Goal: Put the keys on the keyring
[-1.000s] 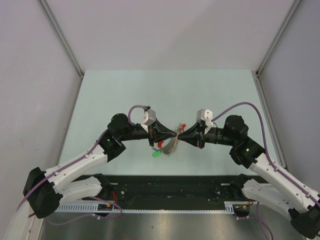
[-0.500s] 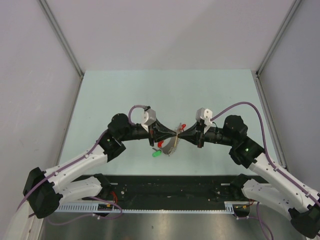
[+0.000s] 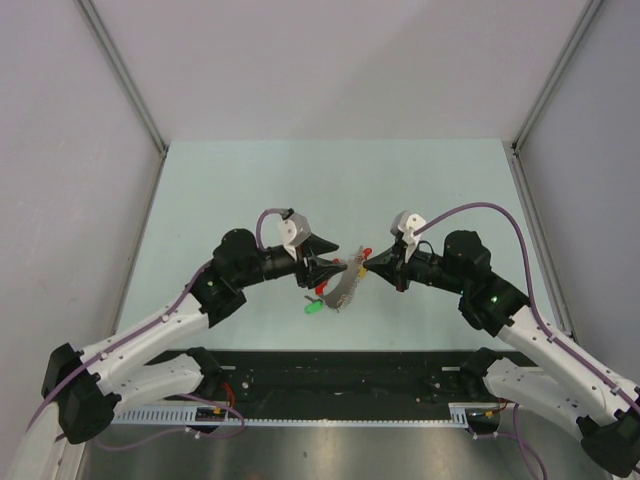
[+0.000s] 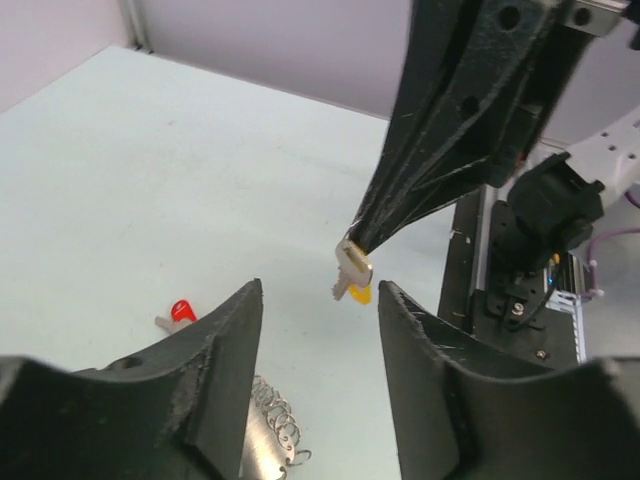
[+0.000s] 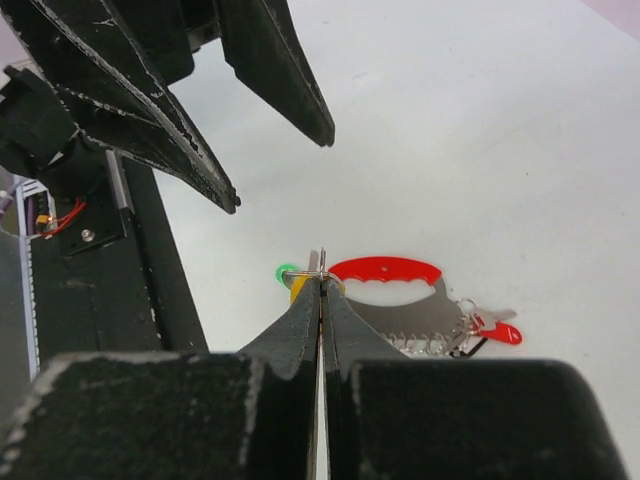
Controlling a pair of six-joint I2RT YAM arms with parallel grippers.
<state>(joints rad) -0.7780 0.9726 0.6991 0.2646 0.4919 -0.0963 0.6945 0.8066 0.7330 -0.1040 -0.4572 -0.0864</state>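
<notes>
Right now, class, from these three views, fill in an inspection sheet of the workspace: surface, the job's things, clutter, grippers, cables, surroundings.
Surface: pale green table, flat.
Job's things: keyring lies on the table under the grippers; green key lies beside it; red key lies at its far side, and whether it is threaded on cannot be told; yellow-orange key is held in the air.
Clutter: nothing seen.
Grippers: right gripper shut on the yellow-orange key; left gripper open, facing it, holding nothing.
Cables: purple cables loop along both arms, clear of the keys.
Surroundings: grey walls on three sides.
</notes>
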